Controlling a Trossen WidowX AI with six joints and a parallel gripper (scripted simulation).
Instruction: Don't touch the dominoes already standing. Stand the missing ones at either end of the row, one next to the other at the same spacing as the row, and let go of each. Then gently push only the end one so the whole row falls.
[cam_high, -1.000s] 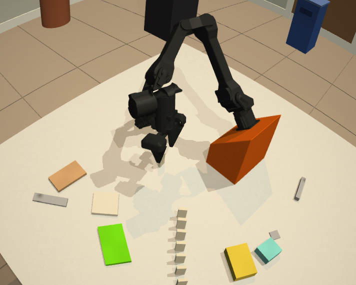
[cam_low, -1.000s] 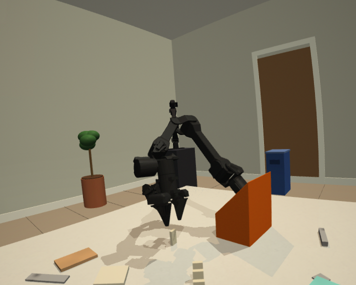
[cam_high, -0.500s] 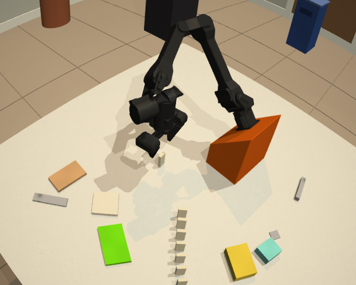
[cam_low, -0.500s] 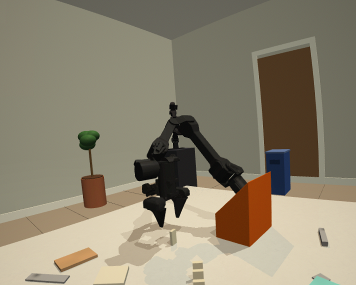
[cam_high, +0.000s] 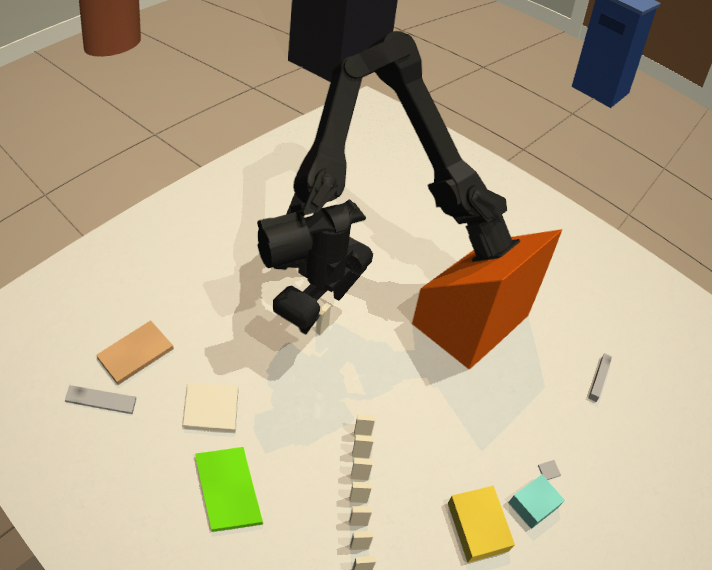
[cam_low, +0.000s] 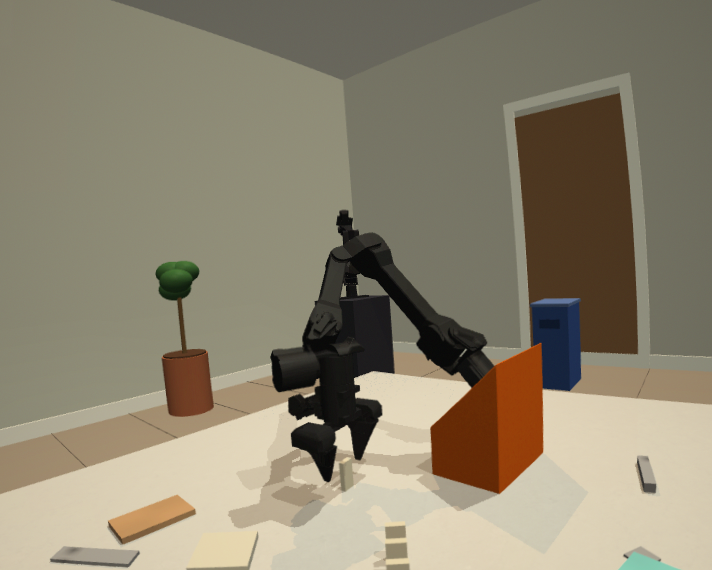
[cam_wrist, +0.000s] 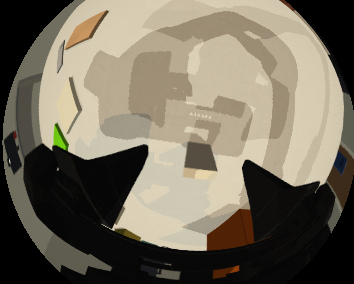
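A loose cream domino (cam_high: 323, 319) (cam_low: 346, 475) (cam_wrist: 201, 157) stands upright on the table, apart from the row. My gripper (cam_high: 321, 314) (cam_low: 343, 469) (cam_wrist: 198, 157) is open and empty. It points down over this domino, with its fingertips on either side of it and gaps to both. The row of standing dominoes (cam_high: 361, 494) (cam_low: 395, 549) runs towards the front edge of the top view, evenly spaced. Its near end is cut off by that edge, and the exterior view shows only its far end. No other loose domino can be made out.
A large orange wedge-shaped block (cam_high: 457, 320) (cam_low: 466, 436) (cam_wrist: 227, 232) stands right of the gripper, by the arm's base. Flat orange (cam_high: 135, 351), cream (cam_high: 210, 407) and green (cam_high: 229, 489) pieces lie left of the row. Yellow (cam_high: 483, 522) and teal (cam_high: 537, 499) blocks lie right.
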